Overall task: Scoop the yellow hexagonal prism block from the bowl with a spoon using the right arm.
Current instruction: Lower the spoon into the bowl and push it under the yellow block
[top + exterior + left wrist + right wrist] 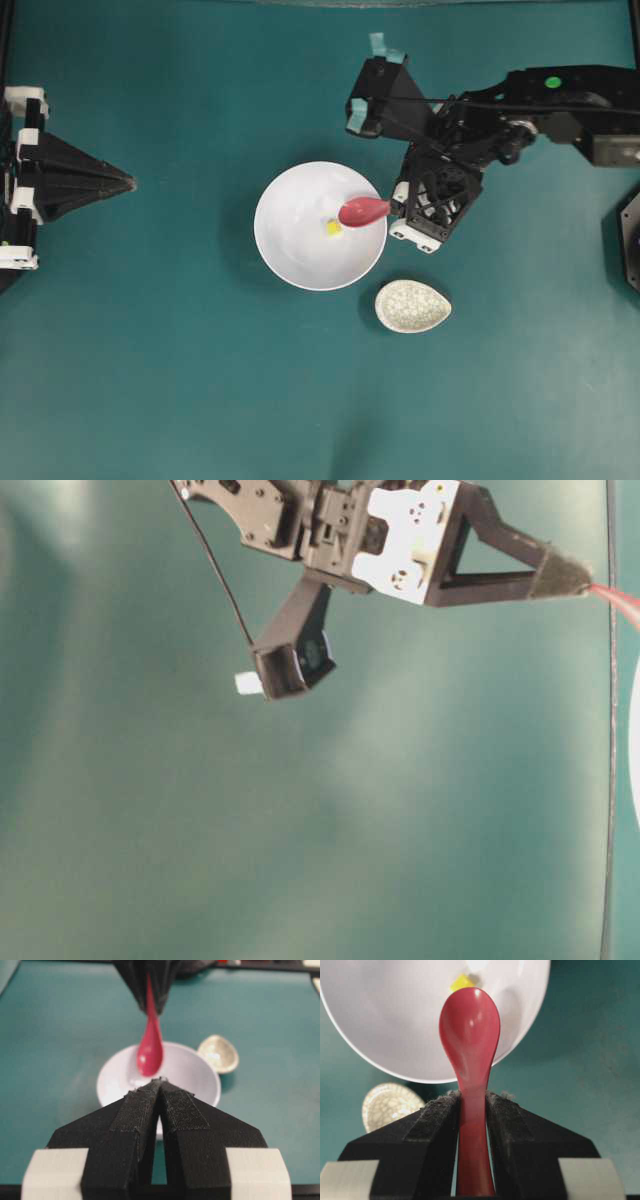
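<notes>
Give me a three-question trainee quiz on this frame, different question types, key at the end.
1. True or false: the right gripper is shut on the spoon.
2. Where is the yellow block? A) in the spoon's scoop B) on the floor of the white bowl C) in the speckled dish
3. Fill in: the left gripper holds ____.

Key: 1 true; 2 B; 3 nothing, its jaws are closed and it sits apart at the table's edge.
</notes>
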`<state>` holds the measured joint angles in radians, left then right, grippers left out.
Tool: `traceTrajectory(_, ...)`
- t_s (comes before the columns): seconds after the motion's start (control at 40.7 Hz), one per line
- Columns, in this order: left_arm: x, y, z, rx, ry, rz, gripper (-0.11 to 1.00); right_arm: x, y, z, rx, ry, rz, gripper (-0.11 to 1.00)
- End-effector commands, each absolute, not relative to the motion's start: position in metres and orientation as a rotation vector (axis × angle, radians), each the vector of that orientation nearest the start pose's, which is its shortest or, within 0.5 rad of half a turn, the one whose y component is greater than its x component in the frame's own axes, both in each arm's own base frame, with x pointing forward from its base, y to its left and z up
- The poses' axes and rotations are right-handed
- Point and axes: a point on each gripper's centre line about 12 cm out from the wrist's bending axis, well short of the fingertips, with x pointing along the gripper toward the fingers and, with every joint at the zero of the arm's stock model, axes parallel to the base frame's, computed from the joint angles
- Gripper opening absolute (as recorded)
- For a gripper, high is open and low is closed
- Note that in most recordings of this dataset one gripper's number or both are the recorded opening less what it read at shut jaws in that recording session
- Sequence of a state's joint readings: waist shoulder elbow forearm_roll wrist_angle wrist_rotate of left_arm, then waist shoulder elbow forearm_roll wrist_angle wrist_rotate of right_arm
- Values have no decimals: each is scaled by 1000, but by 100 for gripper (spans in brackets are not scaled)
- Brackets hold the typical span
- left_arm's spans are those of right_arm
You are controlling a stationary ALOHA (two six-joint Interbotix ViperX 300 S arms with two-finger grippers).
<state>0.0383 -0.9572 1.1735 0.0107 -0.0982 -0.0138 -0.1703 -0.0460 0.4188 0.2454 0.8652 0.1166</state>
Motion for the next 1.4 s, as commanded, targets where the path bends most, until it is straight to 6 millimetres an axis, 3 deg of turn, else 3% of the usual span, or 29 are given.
traceTrajectory(0.0,202,8,278,-1,92,40,0,372,-42,224,458,1192,-147,24)
traceTrajectory(0.54,202,8,278,1,94,40,0,392,-41,228,453,1394,-112,24)
traceTrajectory(1.376,202,8,280,1,80,40,0,405,-44,199,413,1414,-116,24)
